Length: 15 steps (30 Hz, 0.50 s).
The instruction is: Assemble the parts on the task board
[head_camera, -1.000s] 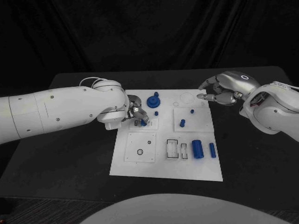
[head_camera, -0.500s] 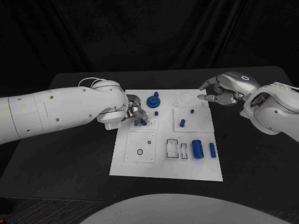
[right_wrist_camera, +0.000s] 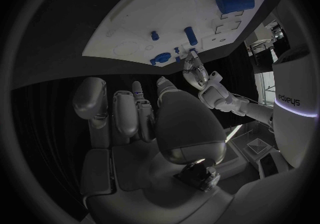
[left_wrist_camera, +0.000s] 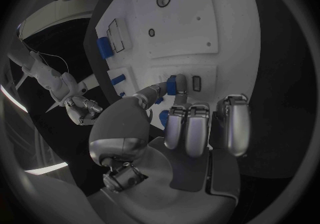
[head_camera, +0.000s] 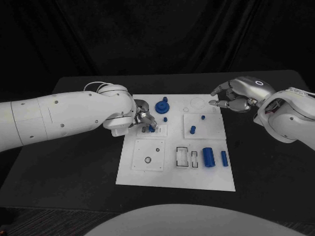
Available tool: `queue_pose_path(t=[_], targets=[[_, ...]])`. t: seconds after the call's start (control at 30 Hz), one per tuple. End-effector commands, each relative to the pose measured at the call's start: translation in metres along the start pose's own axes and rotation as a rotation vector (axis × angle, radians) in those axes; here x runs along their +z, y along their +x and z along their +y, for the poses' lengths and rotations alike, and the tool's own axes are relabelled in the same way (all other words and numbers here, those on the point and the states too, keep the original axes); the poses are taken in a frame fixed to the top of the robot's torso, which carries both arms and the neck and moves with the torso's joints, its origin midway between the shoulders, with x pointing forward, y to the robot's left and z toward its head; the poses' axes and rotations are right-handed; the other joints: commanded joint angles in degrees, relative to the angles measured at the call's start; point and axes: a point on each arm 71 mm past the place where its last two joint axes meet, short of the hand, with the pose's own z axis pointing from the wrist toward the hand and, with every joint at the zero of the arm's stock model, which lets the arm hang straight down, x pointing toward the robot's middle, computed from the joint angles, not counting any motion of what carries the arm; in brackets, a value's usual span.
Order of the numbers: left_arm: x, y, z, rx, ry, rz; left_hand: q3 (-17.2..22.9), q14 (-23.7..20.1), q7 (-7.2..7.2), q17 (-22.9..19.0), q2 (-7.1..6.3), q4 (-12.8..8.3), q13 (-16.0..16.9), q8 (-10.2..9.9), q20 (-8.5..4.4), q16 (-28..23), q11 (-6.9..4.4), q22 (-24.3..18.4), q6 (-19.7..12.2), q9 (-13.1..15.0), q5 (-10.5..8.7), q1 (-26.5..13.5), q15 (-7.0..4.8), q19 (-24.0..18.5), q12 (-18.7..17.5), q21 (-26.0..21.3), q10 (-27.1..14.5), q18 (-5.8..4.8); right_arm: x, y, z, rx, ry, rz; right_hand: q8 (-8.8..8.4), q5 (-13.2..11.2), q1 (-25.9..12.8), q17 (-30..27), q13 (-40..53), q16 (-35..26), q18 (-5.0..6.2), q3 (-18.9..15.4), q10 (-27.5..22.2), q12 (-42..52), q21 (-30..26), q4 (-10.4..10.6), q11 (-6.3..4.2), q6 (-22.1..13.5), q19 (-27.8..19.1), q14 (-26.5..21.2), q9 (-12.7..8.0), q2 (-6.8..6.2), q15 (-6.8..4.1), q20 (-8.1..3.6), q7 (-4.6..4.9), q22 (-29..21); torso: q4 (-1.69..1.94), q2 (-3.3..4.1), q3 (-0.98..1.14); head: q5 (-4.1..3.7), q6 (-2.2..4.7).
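On the black counter (head_camera: 65,172), nearest the frame's bottom, the white task board (head_camera: 173,174) carries a blue cylinder (head_camera: 208,157) and thinner peg (head_camera: 223,158) right of centre. Farther up, the left hand (head_camera: 144,119) pinches a small blue part (head_camera: 151,129) at the board. Upper right, the right hand (head_camera: 232,100) hovers with curled, empty fingers. No writing is legible on the board.
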Motion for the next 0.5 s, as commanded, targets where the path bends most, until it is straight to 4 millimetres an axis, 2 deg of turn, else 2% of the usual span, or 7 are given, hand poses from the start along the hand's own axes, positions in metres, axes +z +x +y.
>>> queue_pose_path(t=[0.03,0.33,0.4,0.43,0.47,0.5], targets=[[0.0003,0.0012,-0.0018,0.008,0.015,0.013,0.47,6.06,-0.3,15.1,0.64,-0.1,15.07,-0.29,0.15,0.15,-0.36,8.59,0.09,-0.03,0.18,-0.16,-0.28,-0.36,0.2,-0.29,5.99,-0.25,-0.0003,0.0015,-0.0009,-0.004,0.015,0.007,-0.2,0.3,0.36,0.01,3.44,-0.2,0.77,0.11,-0.26,-0.31,-0.37,-0.17,0.02,0.23,-0.35,0.92,-0.06,-0.05,0.01,0.11,0.12,7.41,0.05,0.02,0.04,-0.02,-0.01],[0.0001,0.0031,0.0001,0.022,0.006,0.033,0.46,6.06,-0.24,15.1,0.56,-0.29,15.07,-0.57,0.16,0.15,-0.29,8.33,0.03,0.06,-0.55,-0.32,-0.24,-0.72,0.2,-0.68,5.99,-0.14,-0.0001,0.002,-0.0009,-0.004,0.016,0.011,-0.23,0.27,0.46,-0.03,3.43,-0.24,0.78,0.11,-0.26,-0.33,-0.45,-0.13,0.03,0.26,-0.37,0.91,-0.15,0.01,0.01,0.12,0.15,7.4,-0.02,-0.01,0.03,0.16,-0.01],[0.0001,0.0035,0.0004,0.023,0.004,0.036,0.34,6.06,-0.21,15.1,0.58,-0.33,15.07,-0.83,0.18,0.15,-0.25,8.25,0.01,0.11,-1.61,-0.52,-0.21,-0.84,0.2,-0.87,5.99,-0.11,-0.0001,0.002,-0.0008,-0.004,0.016,0.012,-0.23,0.27,0.46,-0.03,3.43,-0.24,0.78,0.11,-0.26,-0.33,-0.45,-0.13,0.03,0.26,-0.37,0.91,-0.15,0.01,0.01,0.12,0.15,7.4,-0.03,0.0,0.04,0.19,-0.01],[0.0001,0.0036,0.0005,0.024,0.004,0.037,-0.01,6.06,-0.19,15.1,0.74,-0.27,15.07,-1.27,0.25,0.15,-0.23,8.23,-0.02,0.11,-4.65,-0.76,-0.19,-0.87,0.2,-1.01,5.99,-0.11,-0.0001,0.002,-0.0008,-0.004,0.016,0.012,-0.23,0.27,0.46,-0.03,3.43,-0.24,0.78,0.11,-0.26,-0.33,-0.45,-0.13,0.03,0.26,-0.37,0.91,-0.15,0.01,0.01,0.12,0.15,7.4,-0.03,0.02,0.04,0.18,-0.01],[0.0002,0.0038,0.0006,0.025,0.003,0.038,-0.12,6.06,-0.16,15.1,0.76,-0.27,15.07,-1.41,0.24,0.15,-0.22,8.22,0.0,0.11,-5.23,-0.81,-0.16,-0.89,0.2,-1.07,5.99,-0.09,0.0,0.0021,-0.0007,-0.004,0.016,0.012,-0.23,0.27,0.46,-0.03,3.43,-0.24,0.78,0.11,-0.26,-0.33,-0.45,-0.13,0.03,0.26,-0.37,0.91,-0.15,0.01,0.01,0.12,0.15,7.4,-0.02,0.02,0.05,0.17,-0.01],[0.0002,0.0039,0.0006,0.025,0.003,0.039,-1.68,6.06,0.07,15.1,0.9,0.83,15.07,-2.4,0.44,0.15,-0.09,8.08,-0.19,-0.27,-11.22,-1.71,-0.01,-1.12,0.2,-1.4,5.99,-0.06,0.0,0.0021,-0.0007,-0.004,0.016,0.012,-0.23,0.27,0.46,-0.03,3.43,-0.24,0.78,0.11,-0.26,-0.33,-0.45,-0.13,0.03,0.26,-0.37,0.91,-0.15,0.01,0.01,0.12,0.15,7.4,-0.01,0.03,0.05,0.16,-0.01]])
